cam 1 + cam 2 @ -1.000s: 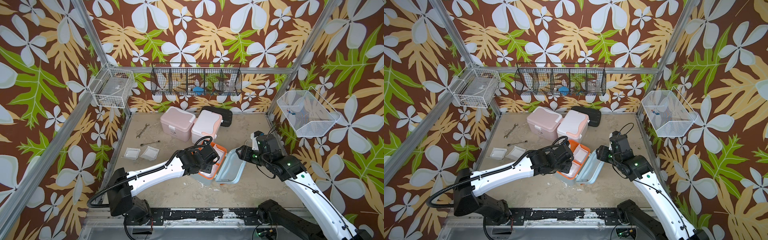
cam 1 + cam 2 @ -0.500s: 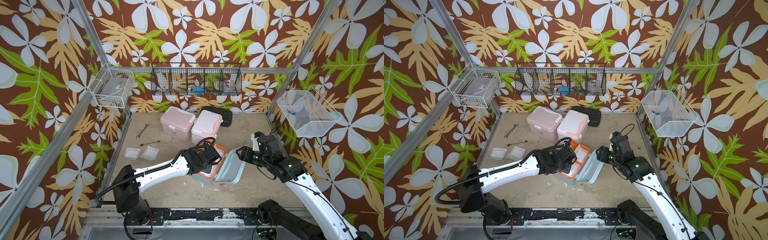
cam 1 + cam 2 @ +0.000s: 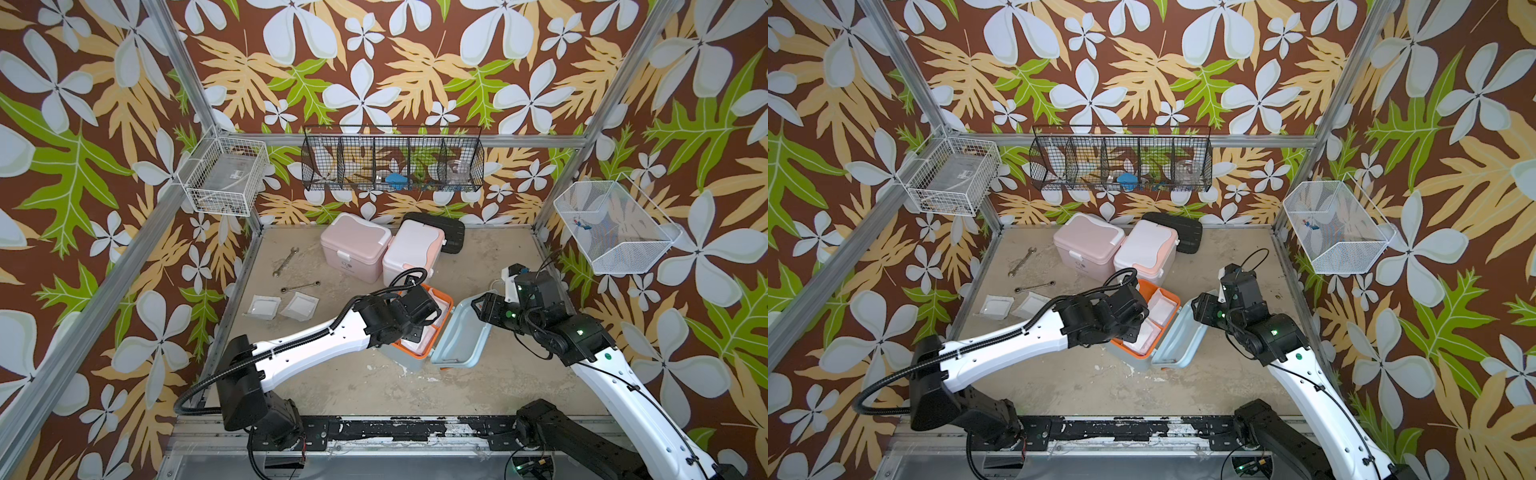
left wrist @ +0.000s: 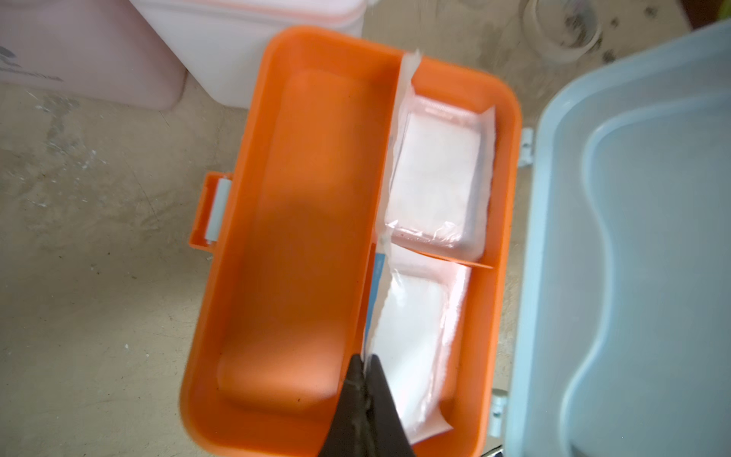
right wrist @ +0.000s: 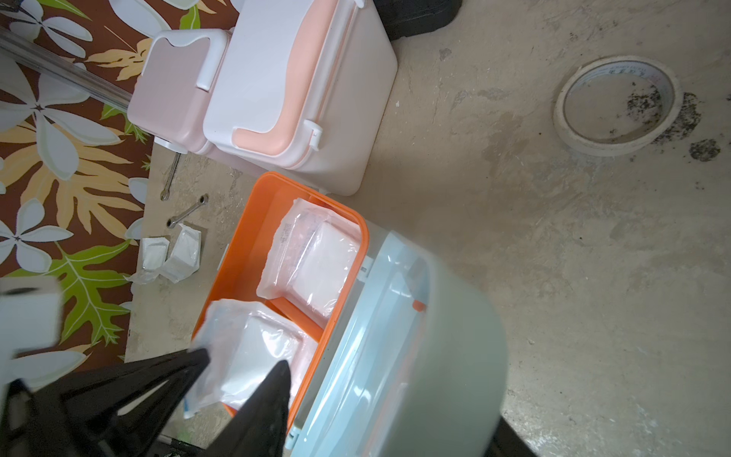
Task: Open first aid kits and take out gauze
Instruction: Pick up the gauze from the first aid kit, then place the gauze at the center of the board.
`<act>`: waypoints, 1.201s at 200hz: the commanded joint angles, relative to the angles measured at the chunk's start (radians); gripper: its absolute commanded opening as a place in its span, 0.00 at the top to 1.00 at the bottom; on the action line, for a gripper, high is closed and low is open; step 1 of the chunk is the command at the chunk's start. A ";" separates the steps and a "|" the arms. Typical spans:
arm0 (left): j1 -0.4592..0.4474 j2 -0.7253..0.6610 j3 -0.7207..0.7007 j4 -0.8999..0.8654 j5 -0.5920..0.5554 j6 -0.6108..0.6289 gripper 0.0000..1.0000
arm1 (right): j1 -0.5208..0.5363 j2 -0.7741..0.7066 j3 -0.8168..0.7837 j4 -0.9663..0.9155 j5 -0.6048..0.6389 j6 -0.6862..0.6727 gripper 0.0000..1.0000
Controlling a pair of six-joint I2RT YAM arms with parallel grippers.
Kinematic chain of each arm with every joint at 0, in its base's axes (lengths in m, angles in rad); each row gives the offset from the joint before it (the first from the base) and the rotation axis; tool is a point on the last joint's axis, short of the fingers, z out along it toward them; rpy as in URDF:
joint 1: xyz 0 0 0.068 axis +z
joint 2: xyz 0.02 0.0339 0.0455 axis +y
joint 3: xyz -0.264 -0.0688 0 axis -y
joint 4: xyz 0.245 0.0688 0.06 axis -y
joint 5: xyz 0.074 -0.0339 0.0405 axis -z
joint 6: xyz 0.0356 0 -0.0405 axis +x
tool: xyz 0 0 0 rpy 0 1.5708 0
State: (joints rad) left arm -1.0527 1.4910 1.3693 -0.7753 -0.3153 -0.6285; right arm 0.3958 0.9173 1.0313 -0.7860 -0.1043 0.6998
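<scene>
Left gripper (image 4: 366,362) has closed, pinching one of two gauze packets (image 4: 411,340) in the open blue kit (image 4: 633,316); right gripper (image 5: 244,358) spread.

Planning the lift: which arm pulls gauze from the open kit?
Left: left gripper has jaws shut on a gauze packet inside the kit; right gripper stands open beside the lid.

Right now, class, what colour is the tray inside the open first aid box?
Orange. The tray shows best in the left wrist view.
</scene>
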 commanded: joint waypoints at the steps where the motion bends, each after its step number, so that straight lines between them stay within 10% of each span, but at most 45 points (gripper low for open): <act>1: 0.045 -0.085 -0.004 -0.032 -0.057 -0.024 1.00 | 0.000 -0.005 0.003 0.022 -0.009 0.003 0.39; 69: 0.677 -0.493 -0.329 0.043 0.091 -0.109 1.00 | 0.001 -0.023 -0.018 0.028 -0.026 0.009 0.39; 111: 1.021 -0.469 -0.426 -0.014 0.124 -0.211 1.00 | -0.001 -0.029 -0.025 0.031 -0.036 0.009 0.39; 240: 1.359 -0.373 -0.563 0.081 -0.057 -0.421 1.00 | 0.001 -0.035 -0.043 0.034 -0.059 0.007 0.39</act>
State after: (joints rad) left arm 0.2985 1.0977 0.8074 -0.7475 -0.3130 -0.9977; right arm 0.3946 0.8818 0.9951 -0.7784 -0.1524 0.7040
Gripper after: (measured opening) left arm 0.049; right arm 0.609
